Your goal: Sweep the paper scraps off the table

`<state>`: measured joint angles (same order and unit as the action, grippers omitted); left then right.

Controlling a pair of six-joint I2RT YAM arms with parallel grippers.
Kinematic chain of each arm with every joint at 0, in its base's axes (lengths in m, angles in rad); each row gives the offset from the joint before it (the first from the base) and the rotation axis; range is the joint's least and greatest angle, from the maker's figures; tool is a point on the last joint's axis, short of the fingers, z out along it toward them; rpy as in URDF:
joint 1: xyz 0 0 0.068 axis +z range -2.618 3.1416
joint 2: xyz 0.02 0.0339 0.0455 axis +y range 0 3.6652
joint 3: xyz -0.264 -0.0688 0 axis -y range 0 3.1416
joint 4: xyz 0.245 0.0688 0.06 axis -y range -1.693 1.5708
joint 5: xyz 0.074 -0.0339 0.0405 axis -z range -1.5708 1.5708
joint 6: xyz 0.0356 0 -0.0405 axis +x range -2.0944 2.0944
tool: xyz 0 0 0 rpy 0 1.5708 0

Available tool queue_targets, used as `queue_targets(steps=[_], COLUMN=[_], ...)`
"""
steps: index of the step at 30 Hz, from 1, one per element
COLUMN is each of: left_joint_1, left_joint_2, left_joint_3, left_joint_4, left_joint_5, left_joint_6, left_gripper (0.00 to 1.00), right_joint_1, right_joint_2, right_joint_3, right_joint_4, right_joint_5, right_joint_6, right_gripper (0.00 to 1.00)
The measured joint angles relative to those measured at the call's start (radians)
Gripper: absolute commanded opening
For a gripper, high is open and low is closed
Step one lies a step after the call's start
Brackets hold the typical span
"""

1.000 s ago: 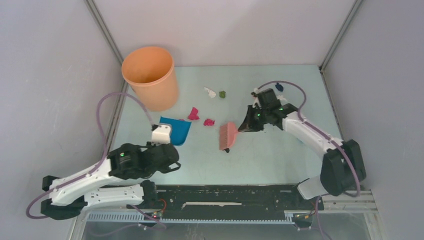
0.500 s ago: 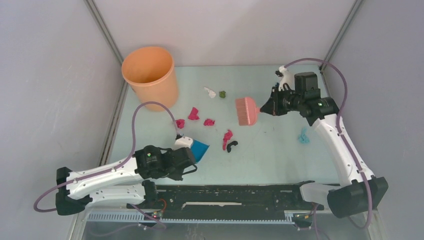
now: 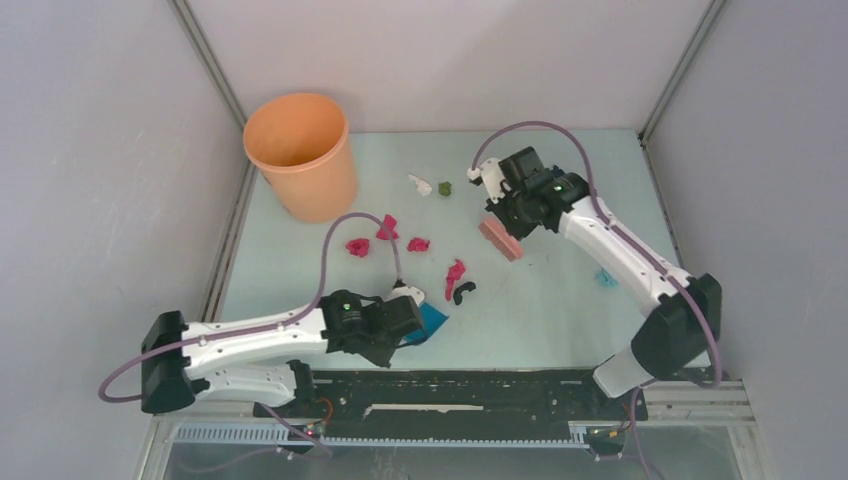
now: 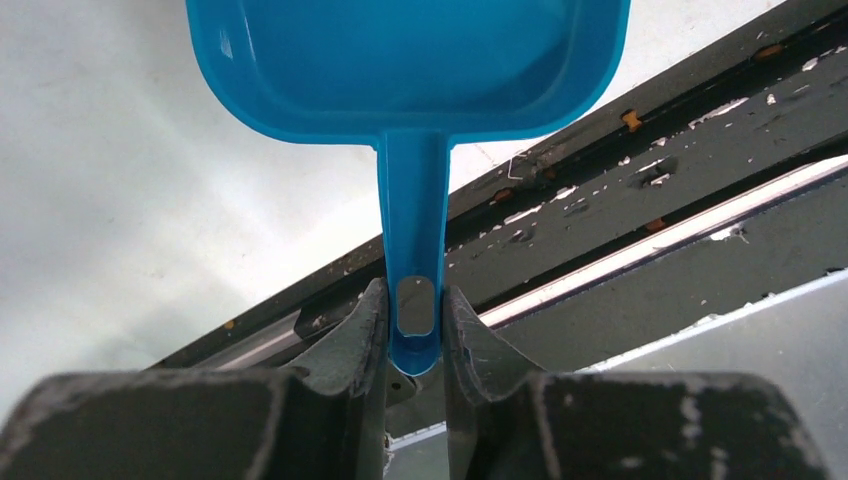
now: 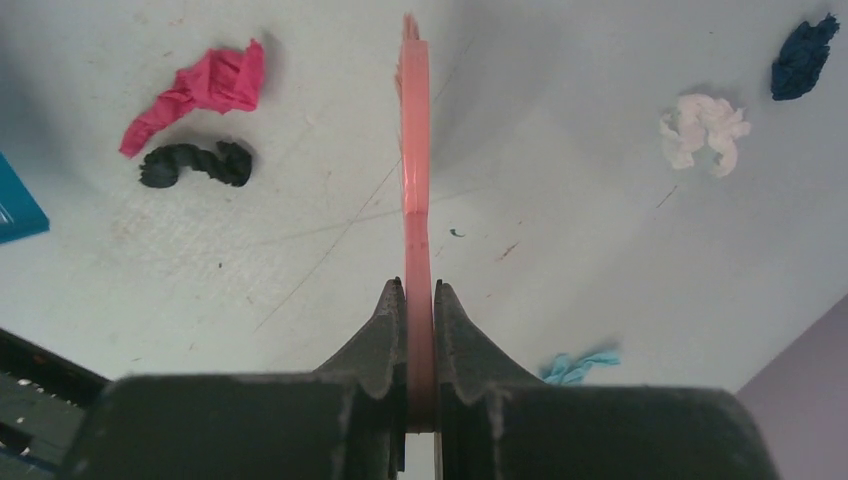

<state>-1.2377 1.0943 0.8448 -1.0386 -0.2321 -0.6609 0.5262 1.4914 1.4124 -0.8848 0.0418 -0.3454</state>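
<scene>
Paper scraps lie on the pale green table (image 3: pixel 560 320): white (image 3: pixel 420 185), olive (image 3: pixel 445 187), three magenta (image 3: pixel 387 228), a magenta (image 3: pixel 455 272) and black (image 3: pixel 463 292) pair, and light blue (image 3: pixel 605 277). The right wrist view also shows a dark blue scrap (image 5: pixel 803 57) and a white one (image 5: pixel 703 128). My right gripper (image 3: pixel 506 220) (image 5: pixel 420 290) is shut on the pink brush (image 3: pixel 501 239) (image 5: pixel 415 150), which is up above the table right of the magenta-black pair. My left gripper (image 3: pixel 405 325) (image 4: pixel 415 300) is shut on the blue dustpan's (image 3: pixel 431 321) (image 4: pixel 400 60) handle, near the front edge.
An orange bucket (image 3: pixel 300 150) stands at the back left corner. Grey walls close in the table on three sides. A black rail (image 3: pixel 460 390) runs along the near edge. The arms' purple cables arch over the table.
My left gripper carried the dustpan right and toward the near edge. My right gripper lifted the brush away to the back right.
</scene>
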Motion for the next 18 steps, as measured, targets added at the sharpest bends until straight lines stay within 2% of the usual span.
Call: queue_targets(steps=[8, 14, 18], left_joint_1=[0.0, 0.019, 0.039], left_joint_2=[0.186, 0.256, 0.29], left_joint_3=[0.011, 0.012, 0.012], left_joint_4=[0.088, 0.186, 0.235], left_joint_5=[0.056, 0.103, 0.106], left_joint_6=[0.1, 0.148, 0.169], left_gripper=[0.0, 0.0, 0.0], right_joint_1=[0.117, 0.192, 0.2], right_joint_2=[0.159, 0.195, 0.196], right_joint_3=[0.089, 0.102, 0.103], right_joint_4=[-0.049, -0.088, -0.113], right_joint_5=[0.018, -0.131, -0.266], right_joint_6=[0.033, 0.072, 0.083], right_gripper=[0.0, 0.0, 0.0])
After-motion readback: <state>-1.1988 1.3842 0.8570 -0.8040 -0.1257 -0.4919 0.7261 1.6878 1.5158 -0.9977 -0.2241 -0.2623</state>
